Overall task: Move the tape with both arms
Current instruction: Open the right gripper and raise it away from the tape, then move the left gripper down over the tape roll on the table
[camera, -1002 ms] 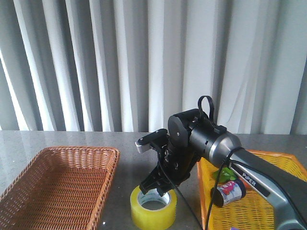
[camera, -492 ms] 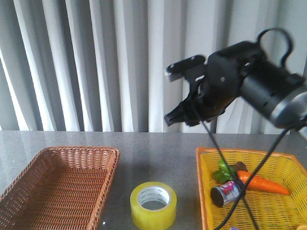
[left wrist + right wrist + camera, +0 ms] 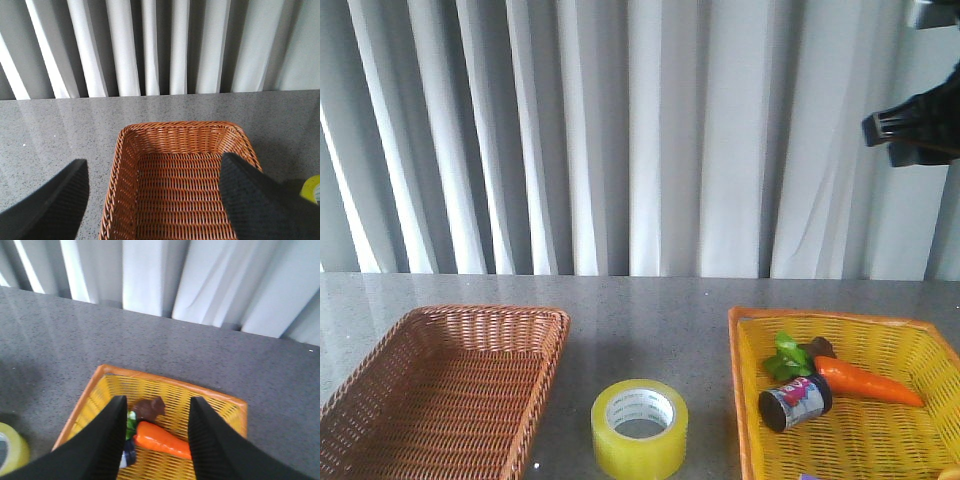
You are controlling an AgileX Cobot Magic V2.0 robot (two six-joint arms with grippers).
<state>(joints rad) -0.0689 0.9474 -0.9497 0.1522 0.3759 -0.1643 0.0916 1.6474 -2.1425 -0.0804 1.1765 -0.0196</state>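
Tape (image 3: 640, 427) lies flat on your worktop (image 3: 650, 330), between the brown basket (image 3: 440, 390) and the yellow basket (image 3: 840, 400). Your right end effector (image 3: 154, 440) hangs high above the yellow basket, fingers spread and empty. Your left end effector (image 3: 150, 200) gapes wide over the brown basket, tape just beside it.

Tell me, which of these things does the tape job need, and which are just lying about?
For the job:
tape
left gripper
right gripper

Lying about:
brown basket
yellow basket
carrot
can
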